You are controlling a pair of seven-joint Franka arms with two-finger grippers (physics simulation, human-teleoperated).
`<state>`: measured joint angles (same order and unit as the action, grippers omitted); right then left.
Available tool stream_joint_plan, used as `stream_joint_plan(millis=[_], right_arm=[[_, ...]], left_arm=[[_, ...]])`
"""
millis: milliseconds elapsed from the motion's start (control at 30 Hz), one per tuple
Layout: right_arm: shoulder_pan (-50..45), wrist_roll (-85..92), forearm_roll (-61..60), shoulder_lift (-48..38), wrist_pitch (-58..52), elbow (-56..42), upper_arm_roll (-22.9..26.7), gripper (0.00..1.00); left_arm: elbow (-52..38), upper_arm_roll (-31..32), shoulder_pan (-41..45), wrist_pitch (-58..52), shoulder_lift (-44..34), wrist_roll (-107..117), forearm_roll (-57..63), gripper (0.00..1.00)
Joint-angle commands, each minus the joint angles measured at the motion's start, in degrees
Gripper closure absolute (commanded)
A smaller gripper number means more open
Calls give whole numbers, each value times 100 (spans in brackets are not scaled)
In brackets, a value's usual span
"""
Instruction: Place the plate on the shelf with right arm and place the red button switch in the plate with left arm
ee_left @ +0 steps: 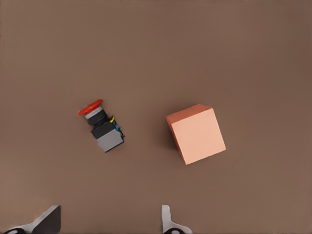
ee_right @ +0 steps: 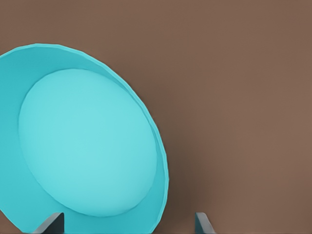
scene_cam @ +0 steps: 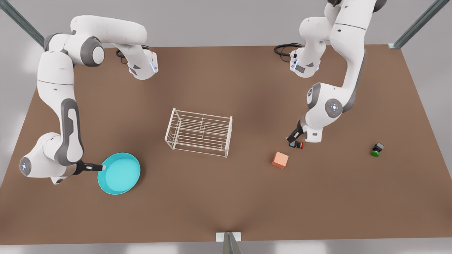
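The turquoise plate (scene_cam: 120, 173) (ee_right: 87, 146) lies on the brown table at the front view's left. My right gripper (scene_cam: 96, 167) (ee_right: 127, 223) is open at the plate's rim, one fingertip over the dish and the other outside it. The white wire shelf (scene_cam: 199, 132) stands at the table's middle with nothing on it. On its side at the front view's right lies the red button switch (scene_cam: 299, 145) (ee_left: 101, 126). Just above it my left gripper (scene_cam: 294, 142) (ee_left: 108, 222) hangs open and holds nothing.
A salmon-orange cube (scene_cam: 280, 159) (ee_left: 196, 134) sits close beside the red button switch, toward the table's front. A green-capped switch (scene_cam: 376, 150) lies farther to the front view's right. Black cables (scene_cam: 284, 49) coil at the back edge.
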<state>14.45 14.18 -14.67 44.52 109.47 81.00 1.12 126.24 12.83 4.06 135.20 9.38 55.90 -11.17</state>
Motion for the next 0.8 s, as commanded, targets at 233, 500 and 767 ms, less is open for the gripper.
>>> stream_joint_plan(millis=[233, 500, 767], right_arm=[[14, 1632, -124, 330, 953, -5, 37, 0], [-127, 1403, -353, 453, 1173, 214, 20, 37], [-118, 1447, -344, 356, 1120, 214, 29, 71]], left_arm=[[533, 0, 16, 2019, 240, 3383, -43, 0], [657, -18, 24, 1360, 521, 3559, 300, 0], [367, -9, 77, 1369, 1101, 3664, 564, 0]])
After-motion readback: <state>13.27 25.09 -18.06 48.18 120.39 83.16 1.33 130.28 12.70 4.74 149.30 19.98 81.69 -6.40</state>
